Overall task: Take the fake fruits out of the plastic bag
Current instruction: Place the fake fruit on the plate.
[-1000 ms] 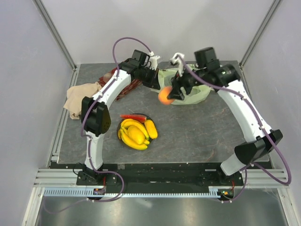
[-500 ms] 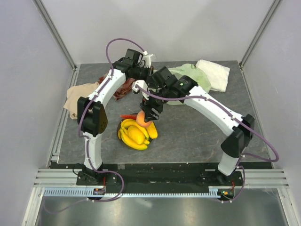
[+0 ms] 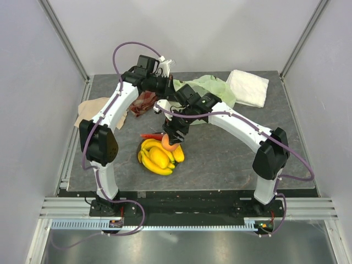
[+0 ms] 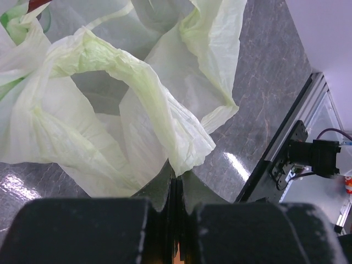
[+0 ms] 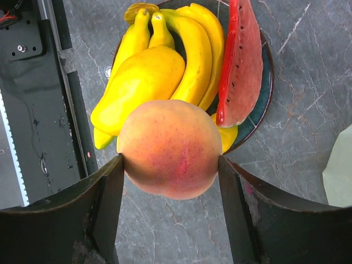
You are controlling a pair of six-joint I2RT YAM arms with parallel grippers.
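peach (image 5: 169, 148) gripped, watermelon slice (image 5: 240, 60) seemingly along bananas (image 5: 192, 49)

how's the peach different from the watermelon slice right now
The peach is round and orange-pink; the watermelon slice is a flat red wedge with dark seeds. The peach is gripped between the fingers of the right gripper, while the watermelon slice lies on the plate beside the bananas. Both are glossy fake fruits, out of the bag.
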